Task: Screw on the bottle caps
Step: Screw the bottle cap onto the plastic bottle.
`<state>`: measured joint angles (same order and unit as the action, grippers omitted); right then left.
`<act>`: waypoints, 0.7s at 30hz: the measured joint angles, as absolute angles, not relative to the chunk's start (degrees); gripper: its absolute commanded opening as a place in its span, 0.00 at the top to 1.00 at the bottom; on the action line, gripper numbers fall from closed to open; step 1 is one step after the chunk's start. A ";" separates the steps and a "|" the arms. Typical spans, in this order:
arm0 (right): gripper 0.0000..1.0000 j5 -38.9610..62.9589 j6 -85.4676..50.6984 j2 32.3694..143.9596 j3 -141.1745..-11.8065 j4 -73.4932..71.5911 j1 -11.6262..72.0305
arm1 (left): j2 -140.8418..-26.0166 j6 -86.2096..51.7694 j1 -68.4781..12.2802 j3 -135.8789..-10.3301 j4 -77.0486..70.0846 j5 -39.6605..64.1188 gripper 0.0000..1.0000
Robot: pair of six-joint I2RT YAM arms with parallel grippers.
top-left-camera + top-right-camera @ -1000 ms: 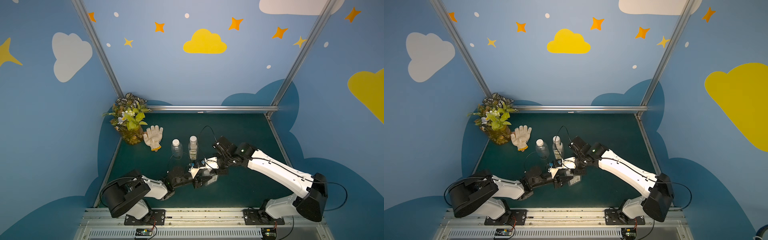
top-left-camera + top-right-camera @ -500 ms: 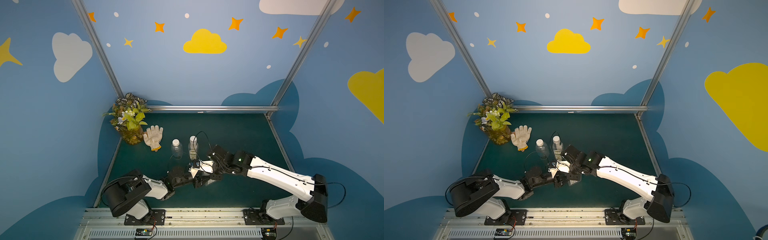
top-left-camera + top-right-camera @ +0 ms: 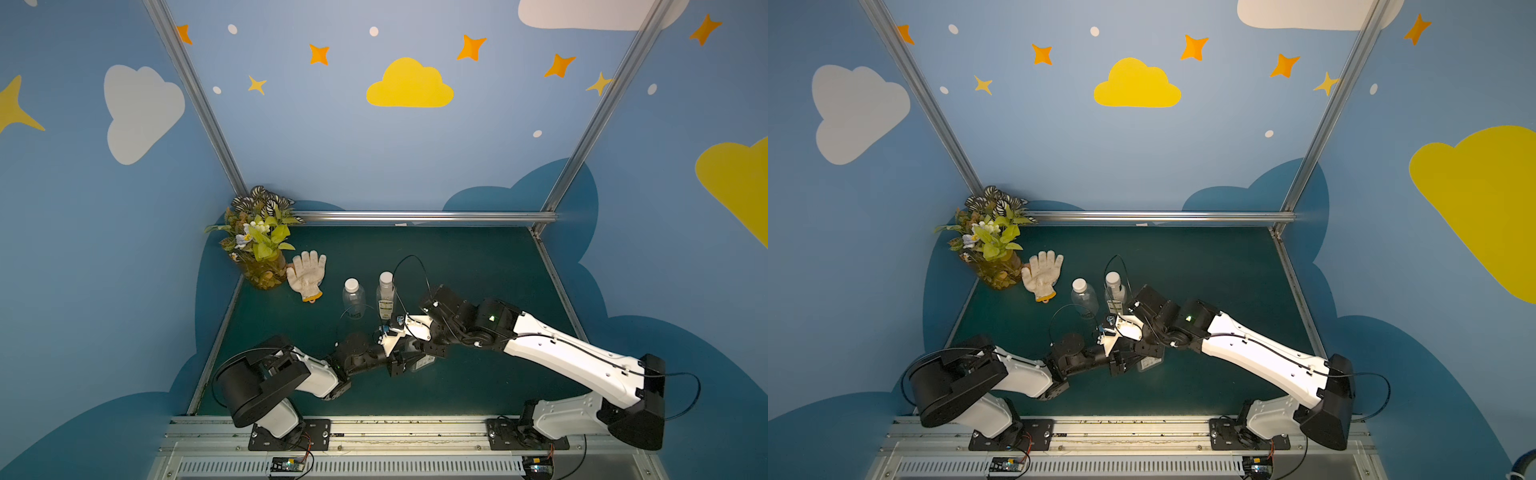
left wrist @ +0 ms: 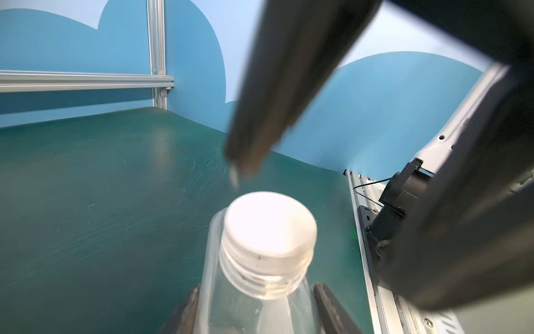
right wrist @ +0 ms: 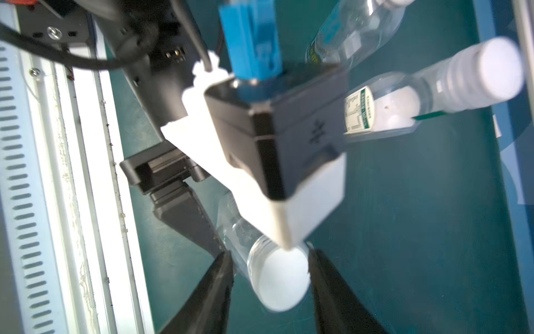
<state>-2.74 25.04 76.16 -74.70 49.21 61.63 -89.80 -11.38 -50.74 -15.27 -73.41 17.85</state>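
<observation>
Where blue walls [image 3: 374, 166] meet, scuffed green tabletop [image 4: 101, 217]

white cap [image 4: 268, 222], clear bottle [image 4: 231, 312], dark green table [image 4: 86, 202].

Clear glossy plastic bottle [image 4: 245, 303], ribbed plastic cap [image 4: 268, 228], scuffed matt tabletop [image 4: 101, 188], knitted glove [image 3: 307, 272]

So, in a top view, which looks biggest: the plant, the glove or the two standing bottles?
1. plant, largest
2. glove
3. plain bottle and labelled bottle: they look about alike, so no ranking between them
</observation>
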 measured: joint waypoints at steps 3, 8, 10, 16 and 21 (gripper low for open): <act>0.33 -0.64 27.29 74.76 -76.62 50.96 59.94 | -89.91 -11.38 -50.74 -15.27 -73.56 17.98 0.96; 0.25 2.74 33.15 75.44 -77.49 55.07 56.53 | -89.91 -11.35 -50.74 -15.27 -73.56 18.04 0.97; 0.25 3.33 35.90 76.66 -77.52 56.69 55.53 | -89.91 -11.35 -50.74 -15.27 -73.56 18.06 0.97; 0.27 4.23 42.00 79.96 -77.54 58.78 54.46 | -89.91 -11.33 -50.72 -15.27 -73.56 18.15 0.96; 0.30 4.25 44.23 82.85 -78.02 59.07 54.24 | -89.91 -11.33 -50.65 -15.27 -73.56 18.26 0.97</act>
